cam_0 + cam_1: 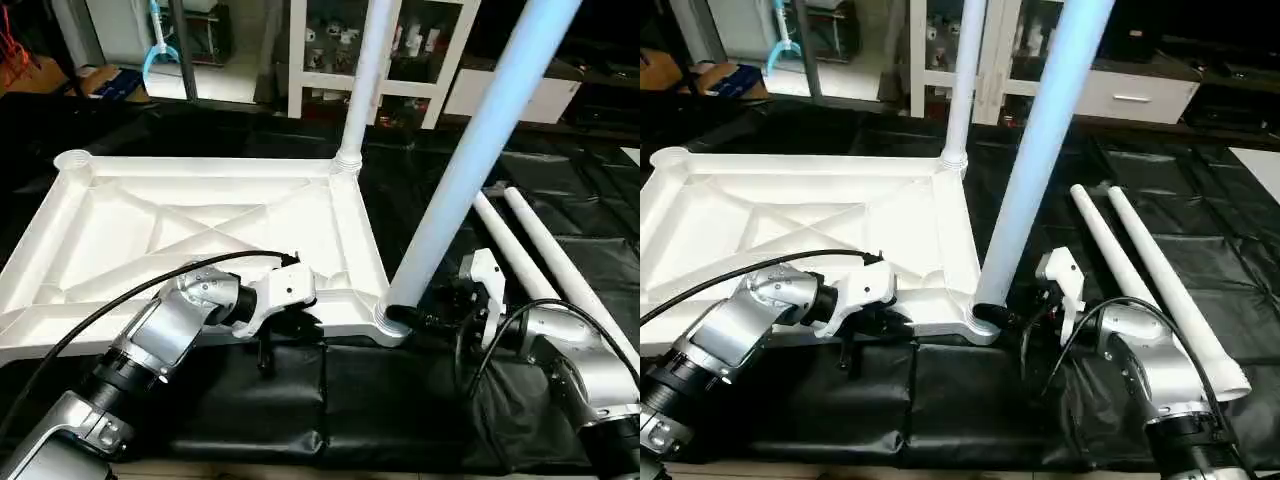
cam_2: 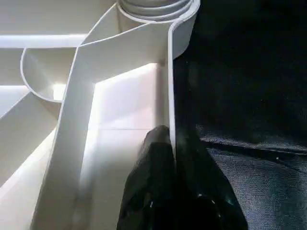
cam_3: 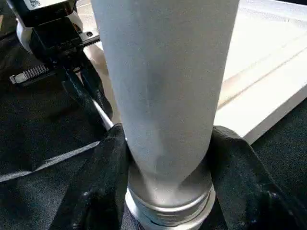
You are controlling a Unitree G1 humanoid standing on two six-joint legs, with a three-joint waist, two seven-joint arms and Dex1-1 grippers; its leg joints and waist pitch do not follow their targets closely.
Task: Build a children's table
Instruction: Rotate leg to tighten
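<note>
Closest to me are the two silver forearms, and at the end of the left one the left gripper (image 1: 268, 345) is clamped tight on the near rim of the tabletop (image 1: 200, 225), fingers (image 2: 165, 187) pinched either side of that thin white wall, basically pinning the thing down. The tabletop is lying underside up on the black-covered work surface (image 1: 400, 410), X ribs showing. Progress-wise I'd call it about halfway: one leg stands in the far right corner socket (image 1: 347, 163), and a second leg (image 1: 470, 160) is sitting in the near right corner socket (image 1: 390, 322), leaning a bit, so I can't say it's fully seated. The right gripper (image 3: 168, 158) is wrapped around that leg right at its base above the threaded collar, fingers roughly half spread with the tube between them, touching on both sides. Two spare legs (image 1: 1140, 270) lie side by side on the black cover off to the right, and the far left socket (image 1: 72, 160) is still empty.
</note>
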